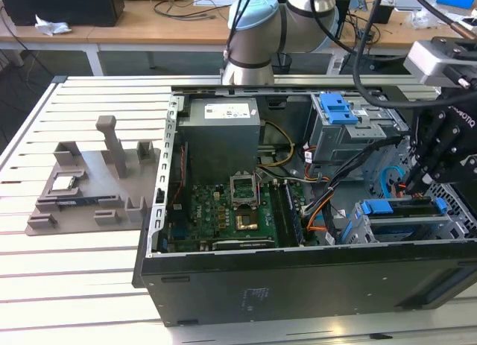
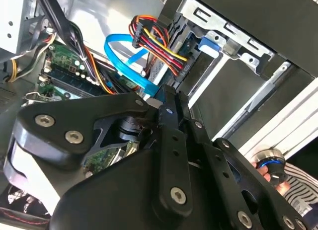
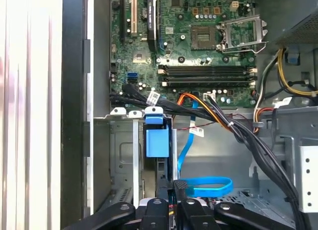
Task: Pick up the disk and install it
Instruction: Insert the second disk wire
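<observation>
Disk [image 1: 406, 209], flat silver-metal drive framed by blue plastic side rails: sits edge-up in the silver metal drive cage [image 1: 417, 229], lower right of the exterior view, inside the open black computer case [image 1: 298, 278]

Black linkage gripper [image 1: 411, 182] hangs just above the disk's upper edge; contact not clear. In both wrist views the gripper [image 3: 178, 186] [image 2: 166, 103] points down into the cage bay. Clamped or released: cannot tell

A looped light-blue flat cable [image 3: 208, 185] lies just beside the gripper tip. A bundle of black, orange and yellow wires [image 3: 218, 115] crosses above it

Green motherboard [image 1: 223, 218] fills the case's centre. A second, larger blue plastic latch piece [image 1: 335, 106] tops the upper cage

Far left of the exterior view, right beside the case: grey moulded fixture tray [image 1: 82, 188] on the white slatted table [image 1: 74, 285]
</observation>
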Available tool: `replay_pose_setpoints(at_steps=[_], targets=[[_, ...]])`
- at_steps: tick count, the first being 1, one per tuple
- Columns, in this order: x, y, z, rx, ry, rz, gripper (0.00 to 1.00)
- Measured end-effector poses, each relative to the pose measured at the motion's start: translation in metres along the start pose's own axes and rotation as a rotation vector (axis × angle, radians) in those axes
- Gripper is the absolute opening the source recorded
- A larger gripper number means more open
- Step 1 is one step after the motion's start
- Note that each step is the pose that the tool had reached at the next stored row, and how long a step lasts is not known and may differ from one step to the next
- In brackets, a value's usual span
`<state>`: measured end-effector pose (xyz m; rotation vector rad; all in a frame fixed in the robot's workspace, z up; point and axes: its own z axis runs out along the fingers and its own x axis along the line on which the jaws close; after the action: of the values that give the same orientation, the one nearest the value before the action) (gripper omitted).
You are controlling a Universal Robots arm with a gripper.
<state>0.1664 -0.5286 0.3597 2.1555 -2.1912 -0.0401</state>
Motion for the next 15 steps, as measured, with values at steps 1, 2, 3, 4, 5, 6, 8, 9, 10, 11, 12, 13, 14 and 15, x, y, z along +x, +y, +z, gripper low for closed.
replay_pose_setpoints(at_steps=[1,2,3,4,5,6,8,9,10,11,12,13,14,15], targets=[[0.0000,-0.0001,0.0019,-0.0001,0.0005,-0.002,0.16],[0.0000,-0.0002,0.0035,-0.0002,0.0009,-0.004,0.16],[-0.0001,-0.0003,0.0055,-0.0003,0.0012,-0.007,0.16],[-0.0001,-0.0004,0.0066,-0.0004,0.0017,-0.009,0.16],[-0.0001,-0.0005,0.0077,-0.0004,0.0055,-0.011,0.16],[0.0003,-0.0005,0.0083,-0.0004,0.0073,-0.012,0.16],[0.0014,-0.0007,0.0097,-0.0002,0.0120,-0.017,0.16],[0.0014,-0.0008,0.0108,-0.0001,0.0129,-0.022,0.16],[0.0014,-0.0008,0.0113,0.0002,0.0134,-0.029,0.16],[0.0014,-0.0008,0.0115,0.0004,0.0135,-0.034,0.16],[0.0013,-0.0009,0.0119,0.0006,0.0136,-0.039,0.16],[0.0013,-0.0009,0.0123,0.0007,0.0138,-0.043,0.16],[0.0013,-0.0010,0.0126,0.0009,0.0142,-0.048,0.16],[0.0014,-0.0010,0.0129,0.0010,0.0145,-0.051,0.16]])
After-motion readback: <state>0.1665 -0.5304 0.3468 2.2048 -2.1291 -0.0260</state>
